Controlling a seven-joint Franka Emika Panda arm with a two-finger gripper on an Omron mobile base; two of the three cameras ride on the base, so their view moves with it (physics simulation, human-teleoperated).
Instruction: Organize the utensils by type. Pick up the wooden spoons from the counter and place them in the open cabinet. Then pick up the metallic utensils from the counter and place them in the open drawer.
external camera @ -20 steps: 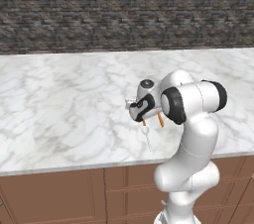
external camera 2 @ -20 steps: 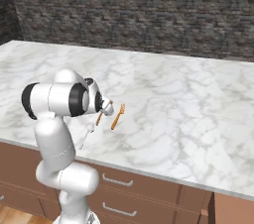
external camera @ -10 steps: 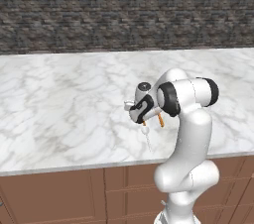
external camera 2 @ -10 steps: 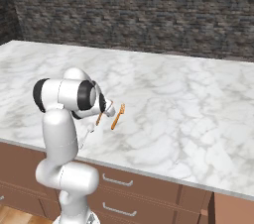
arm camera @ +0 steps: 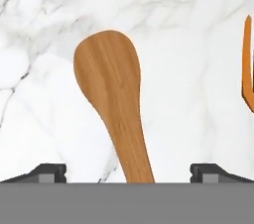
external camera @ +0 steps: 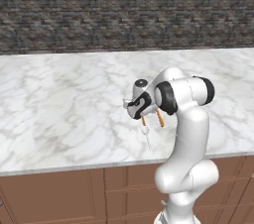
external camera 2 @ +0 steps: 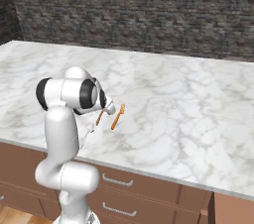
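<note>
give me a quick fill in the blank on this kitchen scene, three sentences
1. The pincer hangs over the ____ spoon.
2. Its jaws stand ____, holding nothing.
3. The orange-brown fork lies on the ____ counter.

Missing words: wooden; open; marble

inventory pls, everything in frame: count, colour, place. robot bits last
counter: 1, white marble with grey veins, spans the scene
wall: 1, dark grey stone, behind the counter
cupboard fronts: brown wood, silver bar handles on the drawers, under the counter
wooden spoon: 1, golden-brown, broad bowl, flat on the counter, handle running between the jaws
fork: 1, orange-brown, slim, on the counter beside the wooden spoon
small spoon: 1, pale silvery-white, on the counter near the front edge, just below the gripper in the left base view
arm: 1, white with dark joints, bent over the counter
gripper: 1, dark tips, jaws wide open above the wooden spoon's handle, holding nothing
</note>
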